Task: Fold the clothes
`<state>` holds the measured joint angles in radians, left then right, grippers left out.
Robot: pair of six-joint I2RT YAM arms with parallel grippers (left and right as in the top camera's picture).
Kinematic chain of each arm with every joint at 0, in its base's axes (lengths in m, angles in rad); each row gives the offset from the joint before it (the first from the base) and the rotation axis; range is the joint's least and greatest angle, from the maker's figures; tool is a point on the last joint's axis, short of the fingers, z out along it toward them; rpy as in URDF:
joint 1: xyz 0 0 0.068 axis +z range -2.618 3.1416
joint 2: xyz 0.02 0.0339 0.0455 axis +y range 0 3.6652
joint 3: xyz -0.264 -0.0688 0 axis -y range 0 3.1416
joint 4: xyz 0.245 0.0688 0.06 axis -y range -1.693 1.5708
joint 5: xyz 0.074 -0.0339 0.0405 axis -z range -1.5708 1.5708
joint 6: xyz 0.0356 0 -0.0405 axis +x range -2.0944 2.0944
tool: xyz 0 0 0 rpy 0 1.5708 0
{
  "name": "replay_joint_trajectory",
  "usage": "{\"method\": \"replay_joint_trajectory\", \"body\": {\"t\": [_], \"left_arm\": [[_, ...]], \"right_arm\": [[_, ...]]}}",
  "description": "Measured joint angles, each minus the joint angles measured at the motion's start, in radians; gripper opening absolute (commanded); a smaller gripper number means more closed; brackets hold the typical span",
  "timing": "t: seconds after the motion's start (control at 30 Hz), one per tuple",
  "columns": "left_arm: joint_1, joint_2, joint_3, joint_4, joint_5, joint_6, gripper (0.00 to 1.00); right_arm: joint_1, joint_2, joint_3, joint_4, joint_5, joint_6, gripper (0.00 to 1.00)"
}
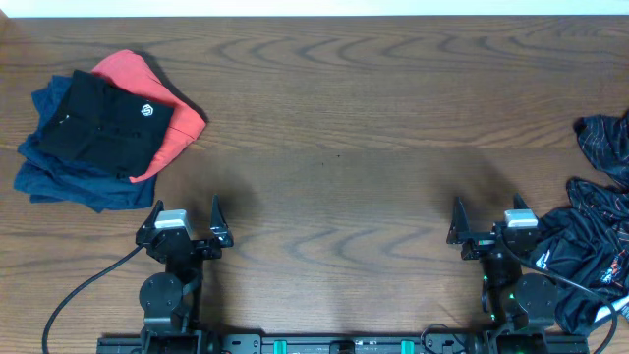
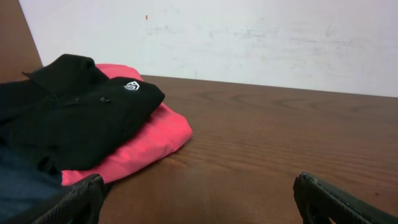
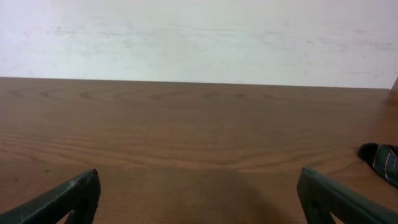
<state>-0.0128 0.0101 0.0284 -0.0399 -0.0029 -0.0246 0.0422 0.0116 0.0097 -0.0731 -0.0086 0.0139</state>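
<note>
Lying crumpled at the right edge of the table [image 1: 334, 98], the black patterned shirt [image 1: 590, 251] is heaped by the near right corner, with another bunch of the same fabric a little further back along that edge. Fine light lines and specks of red show on it. The right gripper [image 1: 488, 208] sits near the front edge, just left of the shirt and clear of it, fingers spread wide over bare wood; in the right wrist view only a dark tip of fabric shows at the far right.

The left gripper [image 1: 187, 211] sits near the front edge on the left side, fingers likewise spread wide and holding nothing. Toward the far left corner is a stack: a folded black shirt [image 1: 103, 123] with a small white emblem [image 1: 145, 110] on top, a coral-red garment [image 1: 172, 133] under it, and a navy garment [image 1: 59, 182] at the bottom.
</note>
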Motion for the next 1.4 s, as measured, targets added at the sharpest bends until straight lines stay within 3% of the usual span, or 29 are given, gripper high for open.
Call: {"method": "replay_joint_trajectory", "body": {"t": [1.17,1.4], "left_arm": [[0.0,0.0,0.0,0.0,0.0,-0.002,0.98],[0.0,0.0,0.015,-0.034,0.016,-0.091,0.98]], "right_arm": [[0.0,0.011,0.0,-0.005,-0.001,0.061,0.99],[0.0,0.084,0.053,-0.108,0.052,0.076,0.99]]}}
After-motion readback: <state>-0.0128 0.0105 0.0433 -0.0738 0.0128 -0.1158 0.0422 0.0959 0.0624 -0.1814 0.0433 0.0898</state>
